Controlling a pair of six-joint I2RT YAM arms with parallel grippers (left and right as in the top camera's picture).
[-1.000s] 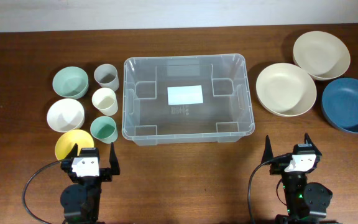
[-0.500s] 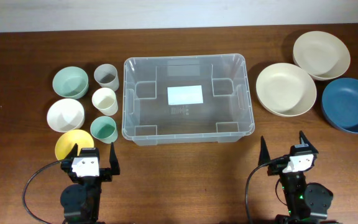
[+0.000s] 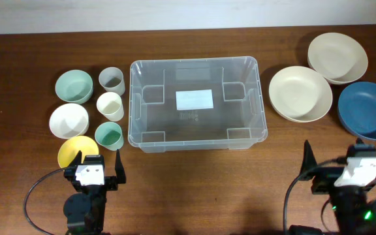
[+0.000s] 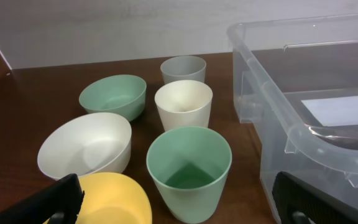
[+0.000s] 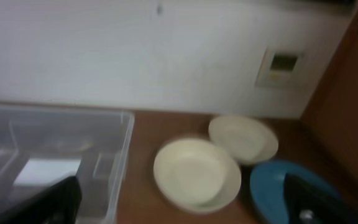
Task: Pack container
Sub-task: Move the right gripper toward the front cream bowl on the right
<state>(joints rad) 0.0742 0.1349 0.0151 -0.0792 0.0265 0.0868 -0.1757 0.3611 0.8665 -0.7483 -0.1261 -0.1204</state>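
- Overhead view, left: the left gripper (image 3: 98, 158) has not moved; its jaws are spread wide and hold nothing. The yellow bowl (image 3: 69, 150) lies just ahead of it.
- Centre: the container (image 3: 194, 127) stands empty, ahead-right of the left gripper and ahead-left of the right one.
- Right: the right gripper (image 3: 332, 149), jaws wide and empty, has shifted rightward. The blue bowl (image 3: 366, 109) now lies ahead, suggesting a first pick there.

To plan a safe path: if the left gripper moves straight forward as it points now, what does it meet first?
Probably the green cup, centred ahead of the open left gripper; the yellow bowl by one finger might be grazed. Depth is unclear.
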